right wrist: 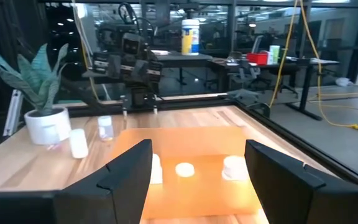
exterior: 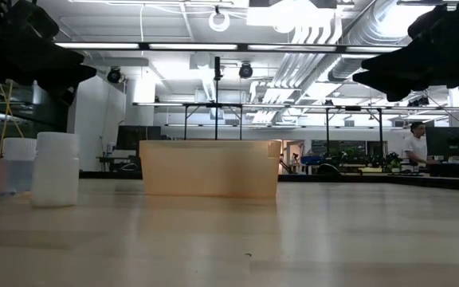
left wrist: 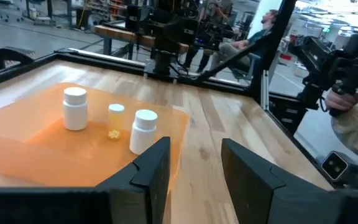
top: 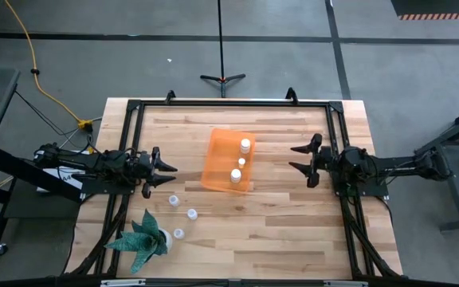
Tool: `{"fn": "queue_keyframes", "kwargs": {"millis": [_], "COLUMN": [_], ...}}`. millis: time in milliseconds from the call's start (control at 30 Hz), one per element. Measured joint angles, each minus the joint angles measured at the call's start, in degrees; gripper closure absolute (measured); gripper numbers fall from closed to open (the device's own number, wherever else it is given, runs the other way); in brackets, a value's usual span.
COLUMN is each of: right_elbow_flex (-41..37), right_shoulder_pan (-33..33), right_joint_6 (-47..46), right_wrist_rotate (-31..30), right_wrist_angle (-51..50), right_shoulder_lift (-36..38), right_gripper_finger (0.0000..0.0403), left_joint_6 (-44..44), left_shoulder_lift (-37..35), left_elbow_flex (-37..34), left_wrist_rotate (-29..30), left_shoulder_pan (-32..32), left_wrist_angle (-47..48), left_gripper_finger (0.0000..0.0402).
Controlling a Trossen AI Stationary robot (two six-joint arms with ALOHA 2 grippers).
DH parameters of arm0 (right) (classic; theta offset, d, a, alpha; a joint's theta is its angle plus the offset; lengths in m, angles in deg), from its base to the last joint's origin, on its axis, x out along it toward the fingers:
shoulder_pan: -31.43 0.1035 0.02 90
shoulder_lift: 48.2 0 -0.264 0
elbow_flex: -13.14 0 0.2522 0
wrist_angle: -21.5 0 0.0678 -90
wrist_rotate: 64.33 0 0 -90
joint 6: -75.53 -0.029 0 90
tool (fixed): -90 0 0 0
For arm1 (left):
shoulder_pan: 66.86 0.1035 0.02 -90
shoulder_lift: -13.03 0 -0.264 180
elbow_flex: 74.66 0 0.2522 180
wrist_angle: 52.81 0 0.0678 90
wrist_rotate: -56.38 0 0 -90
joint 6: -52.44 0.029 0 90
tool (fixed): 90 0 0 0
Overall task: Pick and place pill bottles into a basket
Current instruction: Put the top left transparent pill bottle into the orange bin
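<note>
Lying mid-tabletop (top: 293, 231), the basket (top: 217, 163) is seen holding three bottles (top: 245, 145). Three more bottles (top: 191, 214) are located left of the basket, near the plant (top: 143, 239). The left gripper (top: 166, 177) and right gripper (top: 301, 159) are positioned beside the basket, jaws open and empty.

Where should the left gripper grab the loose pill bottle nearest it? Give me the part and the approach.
Grip the pill bottle across its round body just under the cap, coming straight down from above. It stands upright and apart from the two bottles beyond it, so there is likely room either side. The left gripper is open and close by; the plant sits farther off.
</note>
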Motion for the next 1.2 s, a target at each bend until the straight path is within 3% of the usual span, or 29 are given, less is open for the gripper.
{"fn": "queue_keyframes", "kwargs": {"millis": [300, 467, 600, 767, 1067, 1200], "right_elbow_flex": [0.00, 0.00, -0.02, -0.02, -0.04, -0.04], "right_shoulder_pan": [0.00, 0.00, 0.00, 0.00, 0.00, 0.00], "right_joint_6": [0.00, -0.12, -0.04, -0.04, -1.23, -1.45], "right_wrist_rotate": [-1.50, -3.07, -4.36, -5.41, -4.76, -4.67], "right_wrist_angle": [0.00, -0.02, -0.02, -0.02, -0.05, -0.06], "right_shoulder_lift": [0.00, 0.00, 0.00, 0.00, 0.00, 0.00], "right_gripper_finger": [0.0156, 0.0156, 0.0156, 0.0156, 0.0156, 0.0156], "left_joint_6": [6.46, 7.43, 7.71, 5.19, -1.87, -2.63], "left_shoulder_lift": [0.27, 4.30, 11.06, 24.16, 43.85, 49.42], "left_elbow_flex": [0.98, 5.52, 10.77, 16.98, 27.31, 29.17], "left_wrist_rotate": [0.69, 0.81, 0.40, 0.09, -16.73, -17.19], "left_shoulder_pan": [0.00, 0.00, 0.00, 0.00, -0.02, -0.02], "left_wrist_angle": [-2.17, -0.60, 2.04, 9.20, 12.62, 20.82], "left_gripper_finger": [0.0219, 0.0176, 0.0134, 0.0122, 0.0122, 0.0121]}}
